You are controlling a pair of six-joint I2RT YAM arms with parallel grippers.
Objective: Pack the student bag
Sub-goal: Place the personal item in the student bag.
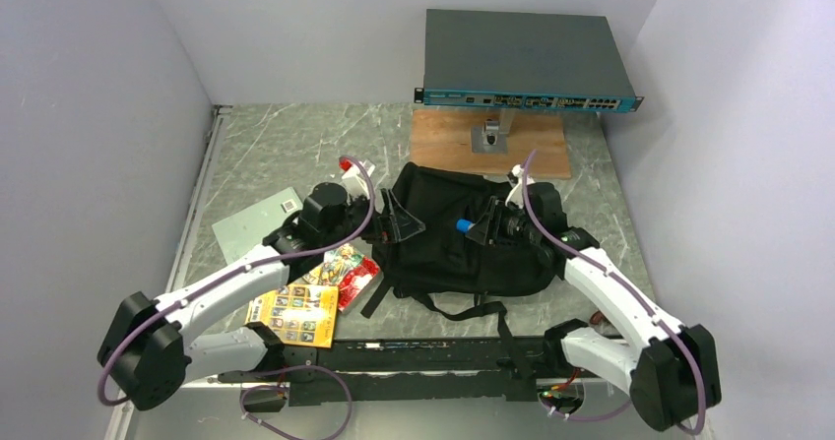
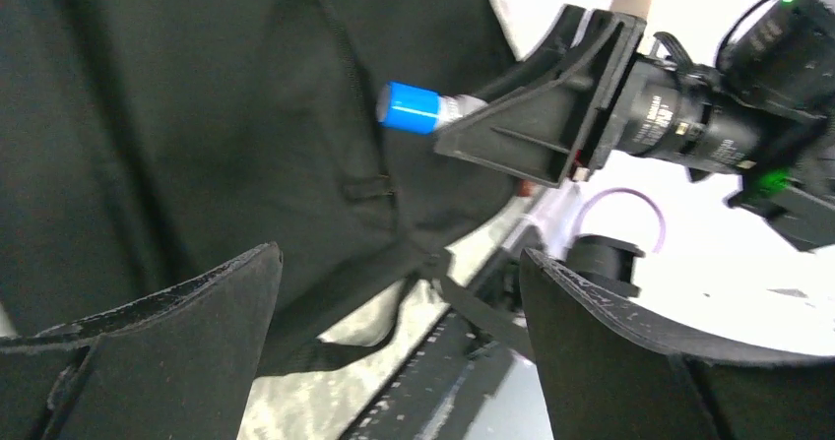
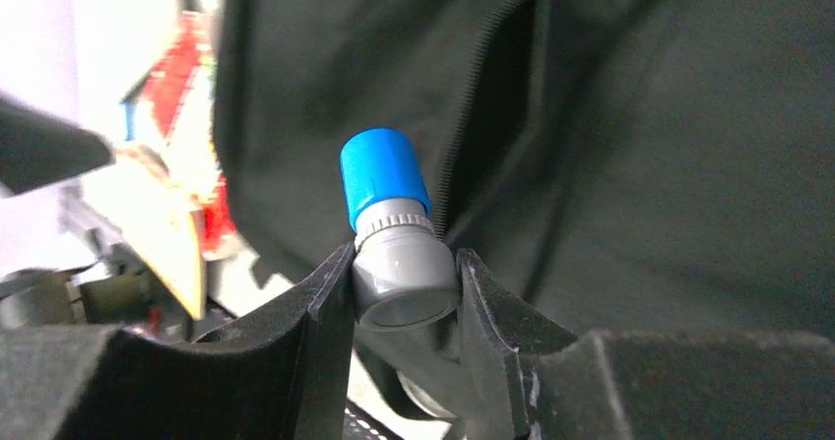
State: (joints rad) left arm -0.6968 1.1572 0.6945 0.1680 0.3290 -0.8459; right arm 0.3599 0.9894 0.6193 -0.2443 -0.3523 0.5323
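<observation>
The black student bag (image 1: 463, 243) lies flat in the middle of the table, straps trailing toward the near edge; it fills the left wrist view (image 2: 197, 115) and the right wrist view (image 3: 640, 135). My right gripper (image 1: 484, 226) hovers over the bag's middle, shut on a grey marker-like tube with a blue cap (image 3: 394, 233), which also shows in the top view (image 1: 462, 225) and the left wrist view (image 2: 414, 107). My left gripper (image 1: 404, 225) is open and empty at the bag's left edge, its fingers (image 2: 177, 351) wide apart.
A yellow card pack (image 1: 292, 314) and a red-and-white packet (image 1: 347, 271) lie left of the bag. A grey flat sheet (image 1: 254, 223) lies further left. A grey rack box with teal front (image 1: 527, 61) stands on a wooden board (image 1: 489, 143) at the back.
</observation>
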